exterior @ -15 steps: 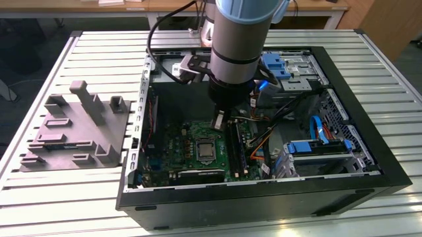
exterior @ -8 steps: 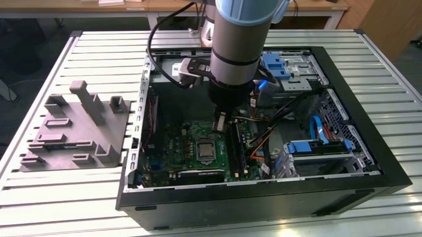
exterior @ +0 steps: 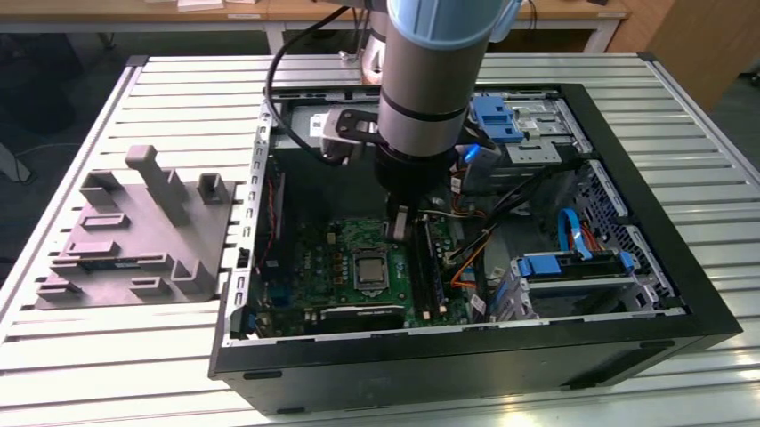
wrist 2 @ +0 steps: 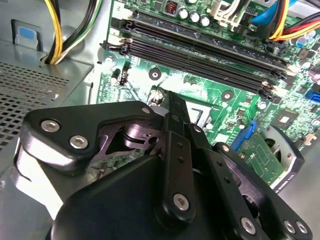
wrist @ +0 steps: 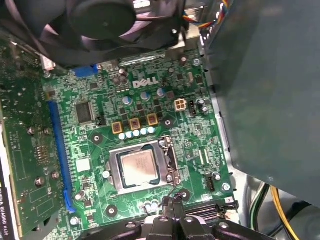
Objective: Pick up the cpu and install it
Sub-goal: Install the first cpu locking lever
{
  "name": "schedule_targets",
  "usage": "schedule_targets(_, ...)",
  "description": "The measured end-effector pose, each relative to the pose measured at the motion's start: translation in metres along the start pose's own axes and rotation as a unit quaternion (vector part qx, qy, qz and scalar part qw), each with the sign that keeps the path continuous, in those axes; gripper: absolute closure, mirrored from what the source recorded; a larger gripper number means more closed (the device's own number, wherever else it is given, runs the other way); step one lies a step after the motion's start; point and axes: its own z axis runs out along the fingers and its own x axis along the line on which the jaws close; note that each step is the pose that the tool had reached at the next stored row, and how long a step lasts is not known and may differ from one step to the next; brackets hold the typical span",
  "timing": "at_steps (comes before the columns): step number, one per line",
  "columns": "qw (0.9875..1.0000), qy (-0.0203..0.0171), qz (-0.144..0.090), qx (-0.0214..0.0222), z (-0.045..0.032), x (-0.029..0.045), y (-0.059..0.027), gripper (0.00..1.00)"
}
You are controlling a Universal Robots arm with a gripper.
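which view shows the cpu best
The first wrist view: the cpu sits face-up in its socket frame on the motherboard, unobstructed, its silvery top clear. The exterior view shows it small, below the arm. In the second wrist view the claw blocks that area.

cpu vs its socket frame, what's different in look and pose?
In the first wrist view the cpu is a plain silvery square, while the socket frame is a darker metal border with a lever along one side. The cpu lies inside; the frame surrounds it. The cpu is the smaller one. Both lie flat on the green motherboard.
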Motion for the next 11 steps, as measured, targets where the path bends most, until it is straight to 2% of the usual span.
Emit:
schedule_targets(7,1.0,0.0004,-0.007,0.0,0.0007,0.0068,-0.0008,0.89)
schedule_targets(11,0.9996,0.0016,-0.029,0.0002,0.0028,0.0071,-0.0011,0.89)
